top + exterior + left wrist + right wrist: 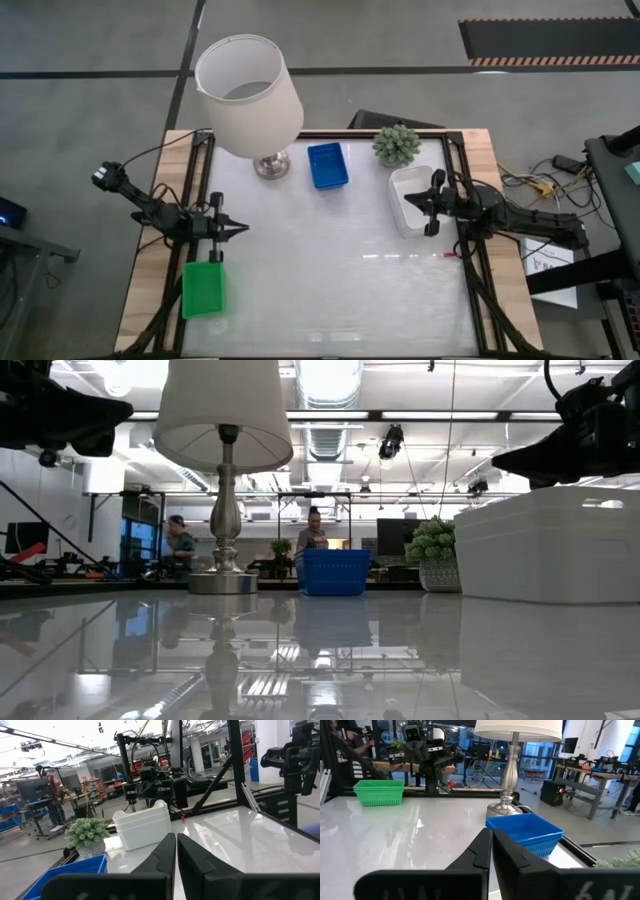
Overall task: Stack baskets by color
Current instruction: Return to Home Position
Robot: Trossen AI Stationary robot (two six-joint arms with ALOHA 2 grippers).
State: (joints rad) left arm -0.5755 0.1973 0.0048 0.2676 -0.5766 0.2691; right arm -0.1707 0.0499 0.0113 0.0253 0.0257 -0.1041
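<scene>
A blue basket (328,165) stands at the far middle of the table, between the lamp and the plant. White baskets (408,205), nested in one another (141,826), sit at the right. A green basket (203,288) lies at the near left. My left gripper (240,228) is shut and points level toward the table's middle, just beyond the green basket and above the table. My right gripper (412,198) is shut too and points level toward the left, over the white baskets, with nothing between its fingers (481,845).
A lamp with a white shade (250,95) stands at the far left on a metal foot (271,165). A small potted plant (397,145) is at the far right. Black frame rails (470,270) run along both table sides. People show in the room behind.
</scene>
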